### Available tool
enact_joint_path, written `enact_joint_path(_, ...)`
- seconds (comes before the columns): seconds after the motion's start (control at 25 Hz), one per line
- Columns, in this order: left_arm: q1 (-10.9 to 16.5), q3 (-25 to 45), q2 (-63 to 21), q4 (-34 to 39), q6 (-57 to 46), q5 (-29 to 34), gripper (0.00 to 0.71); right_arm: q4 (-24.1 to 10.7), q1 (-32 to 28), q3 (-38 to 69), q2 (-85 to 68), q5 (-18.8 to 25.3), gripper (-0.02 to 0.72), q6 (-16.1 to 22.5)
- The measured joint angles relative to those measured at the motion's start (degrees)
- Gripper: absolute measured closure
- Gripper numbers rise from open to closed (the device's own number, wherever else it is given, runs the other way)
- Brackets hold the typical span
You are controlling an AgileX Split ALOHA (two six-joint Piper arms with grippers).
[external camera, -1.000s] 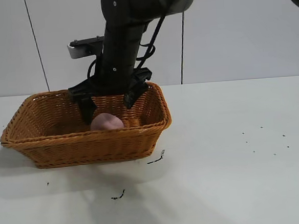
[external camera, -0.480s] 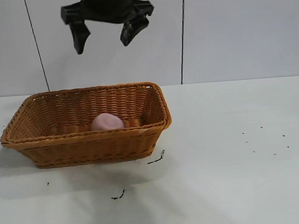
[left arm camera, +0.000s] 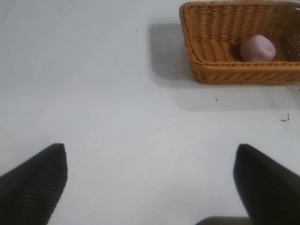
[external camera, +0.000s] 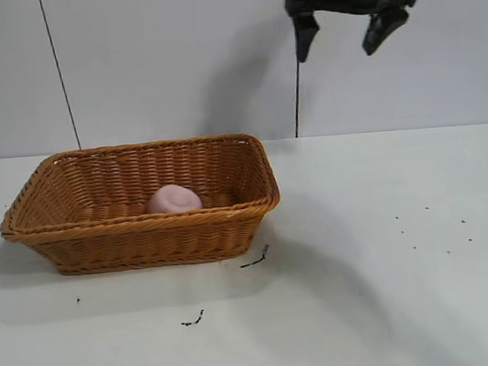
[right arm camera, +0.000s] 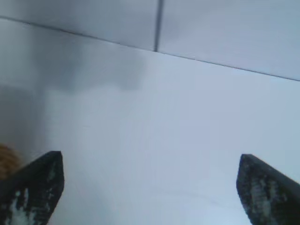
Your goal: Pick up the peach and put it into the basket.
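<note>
Peach (external camera: 174, 199) sits inside your basket (external camera: 80, 236), right of its middle, on the left part of the bench (external camera: 385, 290). Your right claw (external camera: 344, 29) hangs high above the bench, well right of the basket, fingers spread wide and holding nothing. Your left claw (left arm camera: 150, 183) is wide open and empty too.

- No text, label, brand, number or sign can be read in any view.
- The orange-brown woven wicker basket (external camera: 141, 209) bears no lettering.
- The white tabletop (external camera: 377, 291) carries only small dark specks, not writing.
</note>
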Motion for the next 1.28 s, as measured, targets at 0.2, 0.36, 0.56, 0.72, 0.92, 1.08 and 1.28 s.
enact_joint_path(0.2,0.00,0.00,0.00,0.00,0.00,0.00,0.017,0.00,-1.38,6.54,-4.86,0.00,0.008,0.00)
enact_joint_path(0.36,0.00,0.00,0.00,0.00,0.00,0.00,0.017,0.41,-1.38,16.03,-12.64,-0.05,0.008,0.00)
enact_joint_path(0.56,0.00,0.00,0.00,0.00,0.00,0.00,0.017,1.53,-1.26,32.60,-27.56,-0.05,0.008,0.00)
enact_joint_path(0.72,0.00,0.00,0.00,0.00,0.00,0.00,0.017,1.53,-1.26,47.51,-42.87,-0.05,0.008,0.00)
enact_joint_path(0.92,0.00,0.00,0.00,0.00,0.00,0.00,0.017,1.53,-1.26,66.73,-64.23,-0.05,0.008,0.00)
enact_joint_path(1.08,0.00,0.00,0.00,0.00,0.00,0.00,0.017,1.53,-1.26,81.85,-80.91,-0.01,0.008,0.00)
enact_joint_path(1.28,0.00,0.00,0.00,0.00,0.00,0.00,0.017,1.53,-1.26,98.15,-101.74,-5.10,0.008,0.00)
